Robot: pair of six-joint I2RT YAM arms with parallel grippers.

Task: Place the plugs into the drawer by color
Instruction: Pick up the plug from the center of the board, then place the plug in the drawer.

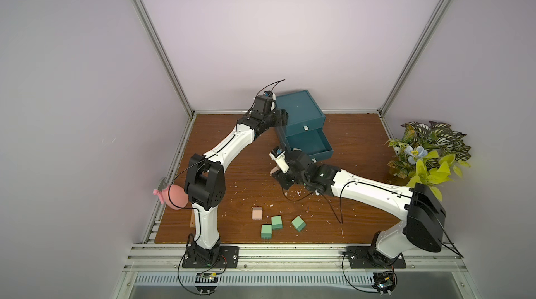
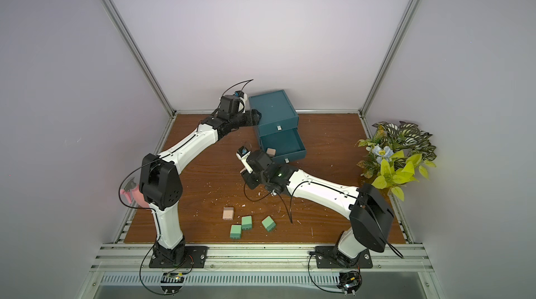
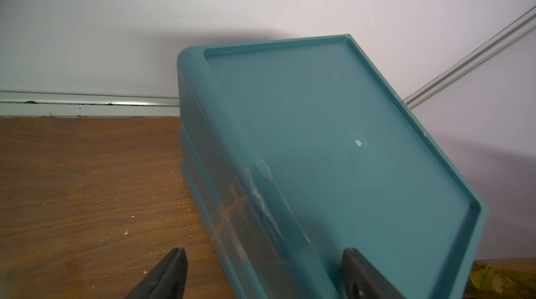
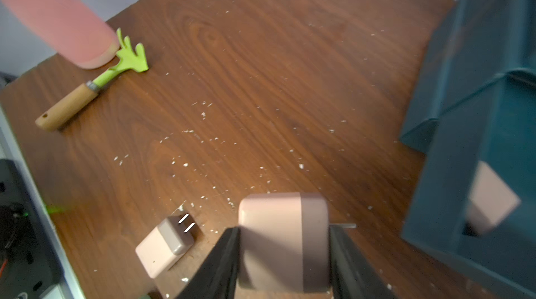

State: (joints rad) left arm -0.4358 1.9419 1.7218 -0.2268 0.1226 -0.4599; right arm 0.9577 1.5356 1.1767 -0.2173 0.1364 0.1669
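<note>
The dark teal cabinet [image 1: 301, 109] stands at the back, its middle drawer [image 2: 293, 155] pulled out. One peach plug [image 2: 271, 152] lies in that drawer's front left corner. My right gripper [image 4: 284, 254] is shut on another peach plug [image 4: 284, 239], held above the table just left of the drawer [image 4: 464, 167]. A third peach plug [image 1: 257, 213] and three mint green plugs [image 1: 276, 222] lie near the table's front. My left gripper [image 3: 265, 251] is open and straddles the cabinet's top left edge [image 3: 232, 167], one finger over the top and one beside the wall.
A green hand rake with a wooden handle [image 4: 95, 89] lies at the left, beside a pink object [image 1: 174, 199] at the table's left edge. A leafy artificial plant [image 1: 426, 152] fills the right side. White crumbs dot the wooden table [image 1: 232, 173].
</note>
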